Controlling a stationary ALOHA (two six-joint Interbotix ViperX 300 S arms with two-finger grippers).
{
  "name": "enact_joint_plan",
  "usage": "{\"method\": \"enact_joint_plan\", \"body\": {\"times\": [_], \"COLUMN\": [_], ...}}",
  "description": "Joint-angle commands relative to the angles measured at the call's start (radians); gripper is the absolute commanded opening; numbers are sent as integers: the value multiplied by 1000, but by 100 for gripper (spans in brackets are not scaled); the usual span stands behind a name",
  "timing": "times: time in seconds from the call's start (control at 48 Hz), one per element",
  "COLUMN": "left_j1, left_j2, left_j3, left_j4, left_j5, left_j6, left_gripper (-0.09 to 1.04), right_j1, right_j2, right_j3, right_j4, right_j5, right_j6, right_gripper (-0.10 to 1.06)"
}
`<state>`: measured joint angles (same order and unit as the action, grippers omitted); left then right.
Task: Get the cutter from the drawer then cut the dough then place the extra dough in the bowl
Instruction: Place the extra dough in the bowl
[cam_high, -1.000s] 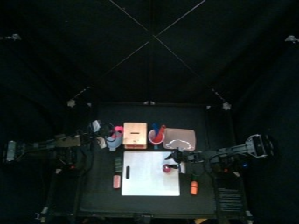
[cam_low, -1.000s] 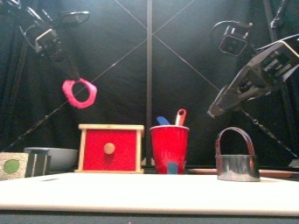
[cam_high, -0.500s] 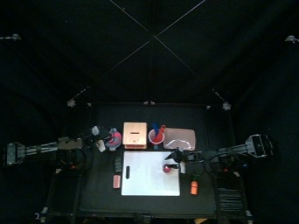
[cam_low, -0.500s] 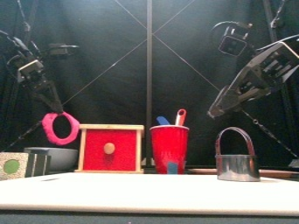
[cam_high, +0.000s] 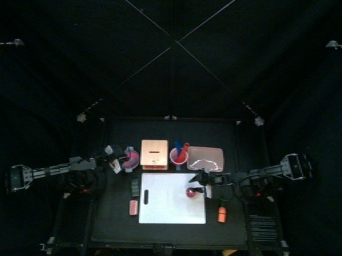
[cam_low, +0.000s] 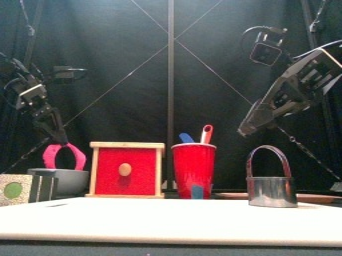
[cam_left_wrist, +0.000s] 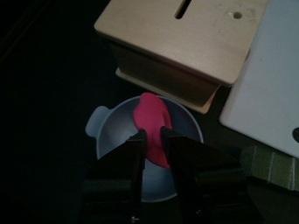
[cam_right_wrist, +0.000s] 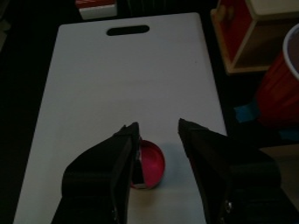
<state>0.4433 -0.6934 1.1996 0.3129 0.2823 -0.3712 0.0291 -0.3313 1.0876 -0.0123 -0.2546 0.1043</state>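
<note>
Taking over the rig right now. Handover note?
Left gripper: shut on the extra dough ring, hanging it over the bowl beside the wooden box.
Right gripper: open, hovering above the white board, cut disc under it.
Cutter stands free at the right.
Done: cutter out, dough cut. Left: drop ring in bowl.

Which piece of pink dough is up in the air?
The dough ring, held by the left gripper above the blue-grey bowl. The other piece, a round disc, lies flat on the white cutting board below the right gripper.
</note>
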Motion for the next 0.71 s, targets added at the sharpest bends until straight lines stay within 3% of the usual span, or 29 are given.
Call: {"method": "enact_joint_plan", "body": {"times": [0.021, 0.354, 0.708], "left_j1": [35, 67, 156], "left_j2": [2, 2, 2], "left_j3": [-6, 40, 87], "left_j4": [-61, -178, -350], "left_j5": [-29, -144, -160], "left_j6": [0, 0, 0], "left_gripper": [70, 92, 95], "right_j1": [2, 3, 3], "right_j2": [-9, -3, 14], "right_j3": [-6, -5, -9], "right_j4": [12, 17, 18], "right_j5": [-5, -5, -5], "right_j6": [0, 0, 0], "right_gripper": [79, 79, 79]}}
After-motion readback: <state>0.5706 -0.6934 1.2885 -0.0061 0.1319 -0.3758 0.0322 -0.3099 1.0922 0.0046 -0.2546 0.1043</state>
